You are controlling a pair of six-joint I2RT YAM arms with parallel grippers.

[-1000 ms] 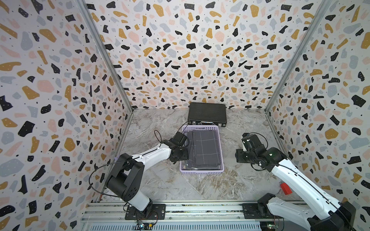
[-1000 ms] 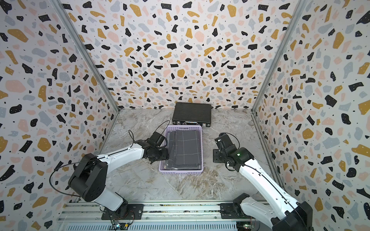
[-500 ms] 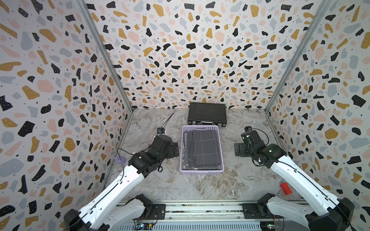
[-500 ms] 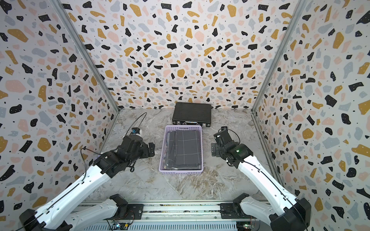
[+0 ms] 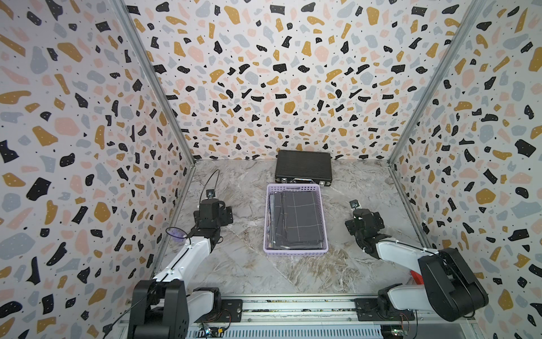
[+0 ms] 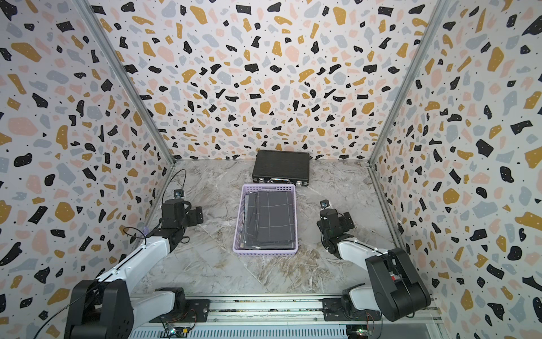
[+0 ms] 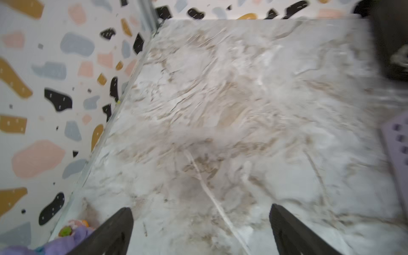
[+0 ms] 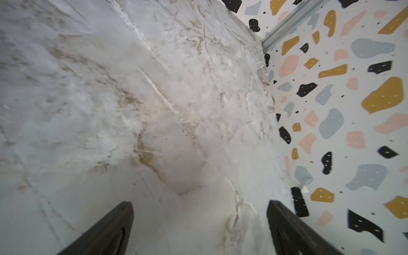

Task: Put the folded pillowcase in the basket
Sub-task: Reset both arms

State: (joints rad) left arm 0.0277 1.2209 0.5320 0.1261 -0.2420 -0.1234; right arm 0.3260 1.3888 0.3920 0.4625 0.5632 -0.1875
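Observation:
The lavender basket point(image 5: 294, 251) point(image 6: 265, 252) stands mid-table in both top views. The folded pillowcase point(image 5: 299, 220) point(image 6: 272, 218), dark grey with thin white grid lines, lies flat inside it. My left gripper point(image 5: 215, 210) point(image 6: 183, 212) hangs left of the basket, apart from it. In the left wrist view it point(image 7: 201, 212) is open over bare marble, with a basket corner point(image 7: 397, 136) at the frame's edge. My right gripper point(image 5: 365, 220) point(image 6: 335, 220) is right of the basket, open and empty point(image 8: 199, 205) above the marble near the side wall.
A black hard case point(image 5: 303, 167) point(image 6: 281, 165) lies just behind the basket against the back wall. Terrazzo walls close in three sides. A small purple item point(image 5: 176, 234) sits by the left wall. The arms' rail point(image 5: 293, 308) runs along the front.
Both grippers have drawn away from the basket's sides toward the side walls, and their jaws have opened wider. The left arm has swung round. The pillowcase has stayed in the basket.

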